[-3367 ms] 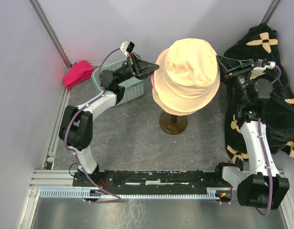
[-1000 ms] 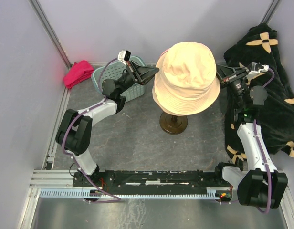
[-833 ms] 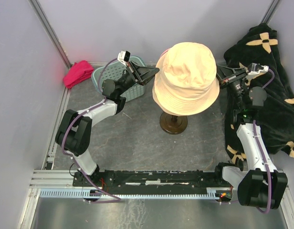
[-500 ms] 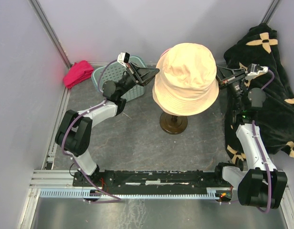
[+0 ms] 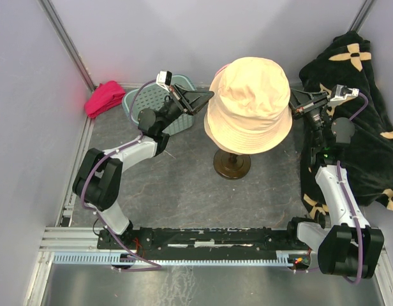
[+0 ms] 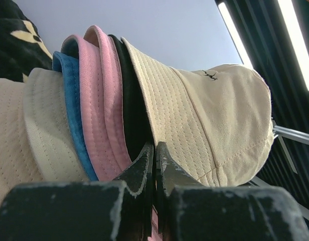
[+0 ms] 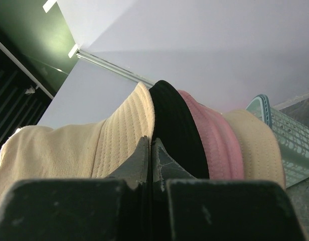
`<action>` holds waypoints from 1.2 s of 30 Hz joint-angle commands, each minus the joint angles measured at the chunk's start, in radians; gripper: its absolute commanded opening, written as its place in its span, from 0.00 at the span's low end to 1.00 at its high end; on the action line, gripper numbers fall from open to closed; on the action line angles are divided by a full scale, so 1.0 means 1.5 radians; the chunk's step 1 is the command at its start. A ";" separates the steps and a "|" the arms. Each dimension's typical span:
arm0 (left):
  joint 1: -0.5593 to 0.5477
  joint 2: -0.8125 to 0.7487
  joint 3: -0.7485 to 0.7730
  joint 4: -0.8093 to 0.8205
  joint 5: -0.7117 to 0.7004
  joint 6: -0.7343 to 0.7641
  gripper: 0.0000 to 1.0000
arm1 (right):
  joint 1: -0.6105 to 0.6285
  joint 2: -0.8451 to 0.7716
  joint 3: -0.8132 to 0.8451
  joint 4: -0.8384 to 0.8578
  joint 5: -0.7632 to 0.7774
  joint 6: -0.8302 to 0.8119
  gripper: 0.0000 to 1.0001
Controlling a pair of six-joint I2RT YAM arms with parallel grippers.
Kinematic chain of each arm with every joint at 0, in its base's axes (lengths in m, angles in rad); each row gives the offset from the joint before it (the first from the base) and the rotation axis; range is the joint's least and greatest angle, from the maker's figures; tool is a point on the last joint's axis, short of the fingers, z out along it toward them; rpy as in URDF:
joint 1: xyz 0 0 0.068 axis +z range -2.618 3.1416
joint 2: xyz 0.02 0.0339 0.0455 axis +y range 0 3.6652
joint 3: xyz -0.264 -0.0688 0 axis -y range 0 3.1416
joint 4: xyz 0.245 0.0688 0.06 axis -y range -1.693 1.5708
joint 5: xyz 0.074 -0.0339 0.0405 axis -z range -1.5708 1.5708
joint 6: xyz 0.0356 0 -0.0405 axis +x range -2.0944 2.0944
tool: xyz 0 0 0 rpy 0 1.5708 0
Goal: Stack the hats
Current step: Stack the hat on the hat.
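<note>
Both arms flank the nested hats (image 5: 249, 95) on the stand (image 5: 231, 164), nothing held.
Left of the stand, my left fingers (image 6: 142, 163) are pressed shut, tips at the brims, basket (image 5: 136, 102) behind; right of it, my right fingers (image 7: 139, 155), also shut, sit at the brim edge, black cloth (image 5: 375, 137) probably crowding any retreat.

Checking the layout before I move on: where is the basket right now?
In the top view the basket sits back left, between the magenta cloth and the stacked hats.
</note>
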 commanded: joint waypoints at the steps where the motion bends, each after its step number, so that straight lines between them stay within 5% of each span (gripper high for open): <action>1: 0.007 0.075 -0.092 -0.273 0.091 0.128 0.03 | -0.013 0.039 -0.072 -0.206 -0.034 -0.094 0.01; 36: 0.005 0.081 -0.140 -0.407 0.047 0.190 0.03 | -0.011 0.051 -0.075 -0.235 -0.046 -0.129 0.01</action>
